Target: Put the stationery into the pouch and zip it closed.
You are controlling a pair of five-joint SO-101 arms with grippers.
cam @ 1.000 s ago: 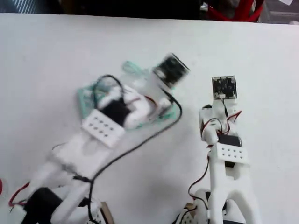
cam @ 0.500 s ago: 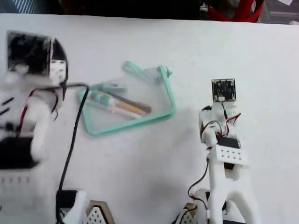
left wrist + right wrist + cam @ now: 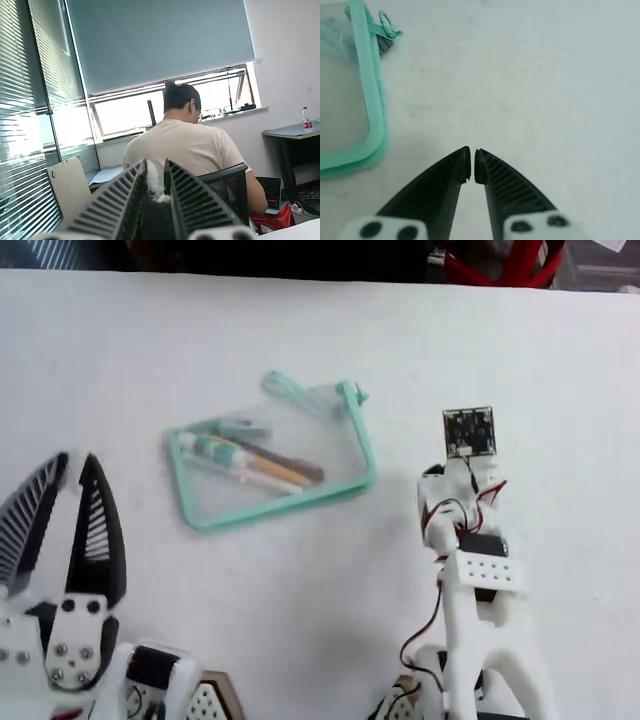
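- Table point(image 3: 330, 330): plain white top that carries the pouch and both arms.
- Room, left wrist view: a window point(image 3: 130, 112) under a drawn grey shade point(image 3: 160, 40), slatted blinds point(image 3: 20, 125) to one side, and a dark desk point(image 3: 290, 132) with a bottle point(image 3: 306, 117) on it.
- Writing: any marking on the pens cannot be made out.
- Pouch point(image 3: 280, 490): clear, with mint-green edging. It lies flat on the table between the two arms. In the high view its long axis runs roughly left–right, with the right end tipped slightly toward the far edge.
- Pens point(image 3: 262, 466): inside the pouch, lying roughly along its length.
- Zip pull point(image 3: 385, 31): at the pouch's far right corner in the high view. Whether the zip is fully shut cannot be told.
- Left gripper point(image 3: 75, 458): raised at the near left of the table and well apart from the pouch. Its tips are a little apart and it holds nothing.
- Right gripper point(image 3: 471, 165): over bare table just beside the pouch's right edge, not touching it. Its tips are all but meeting — only a sliver of gap — with nothing between them.
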